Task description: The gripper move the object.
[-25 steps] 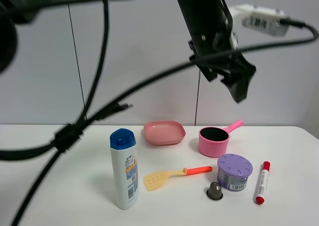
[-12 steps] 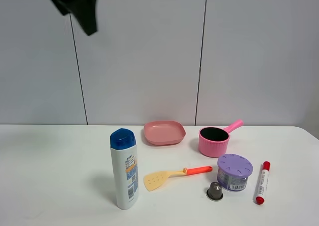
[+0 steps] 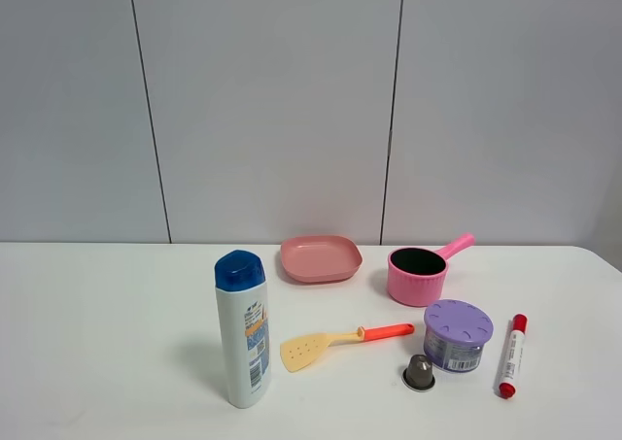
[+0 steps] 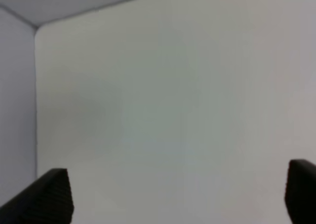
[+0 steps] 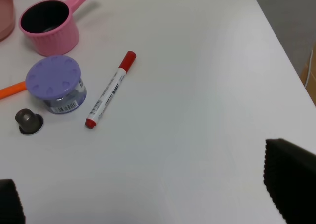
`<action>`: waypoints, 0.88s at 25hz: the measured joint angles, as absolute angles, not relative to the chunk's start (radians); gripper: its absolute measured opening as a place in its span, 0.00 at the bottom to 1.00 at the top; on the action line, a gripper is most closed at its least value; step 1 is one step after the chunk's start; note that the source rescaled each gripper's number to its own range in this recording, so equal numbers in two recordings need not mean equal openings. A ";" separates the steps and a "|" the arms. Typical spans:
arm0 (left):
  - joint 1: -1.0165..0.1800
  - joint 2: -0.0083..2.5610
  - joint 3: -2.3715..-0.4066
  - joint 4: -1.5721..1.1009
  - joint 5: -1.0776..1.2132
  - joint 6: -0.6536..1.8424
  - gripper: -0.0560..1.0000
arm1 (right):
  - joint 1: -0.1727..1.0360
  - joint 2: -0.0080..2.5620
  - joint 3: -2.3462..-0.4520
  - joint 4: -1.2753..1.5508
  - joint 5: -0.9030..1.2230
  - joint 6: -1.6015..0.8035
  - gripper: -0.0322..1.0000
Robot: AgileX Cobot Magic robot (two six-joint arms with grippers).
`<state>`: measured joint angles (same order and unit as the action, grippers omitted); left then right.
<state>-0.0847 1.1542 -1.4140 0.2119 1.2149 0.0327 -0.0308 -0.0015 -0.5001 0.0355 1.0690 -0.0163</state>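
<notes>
The can [image 3: 458, 335] has a lilac lid and a silvery-blue side and stands upright on the white table [image 3: 117, 343], right of centre. No gripper shows in the exterior high view. In the right wrist view the can [image 5: 54, 83] stands well away from my right gripper [image 5: 148, 199], which is open and empty above bare table. My left gripper [image 4: 177, 194] is open and empty; only its two dark fingertips [image 4: 52, 197] show, against the bare table.
Beside the can lie a red-capped marker [image 3: 510, 355], a small brown capsule [image 3: 419, 372] and a yellow spatula with an orange handle [image 3: 340, 340]. A pink saucepan [image 3: 418, 275] and a pink plate [image 3: 321, 258] sit behind. A tall white bottle [image 3: 242, 328] stands at the left.
The black arm that crossed the top of the exterior view swung left and has left the view. The objects on the table have not moved.
</notes>
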 joint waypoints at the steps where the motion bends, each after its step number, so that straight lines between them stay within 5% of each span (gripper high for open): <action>1: -0.061 1.107 -1.380 0.193 1.215 0.024 0.81 | -0.031 -0.001 -0.500 0.035 1.069 -0.016 1.00; 22: 0.008 0.131 -0.578 0.015 1.153 -0.005 0.81 | -0.031 -0.001 -0.500 0.035 1.069 -0.016 1.00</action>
<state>0.0080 0.1312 -0.5781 0.0145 1.1534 -0.0052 -0.0308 -0.0015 -0.5001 0.0355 1.0690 -0.0163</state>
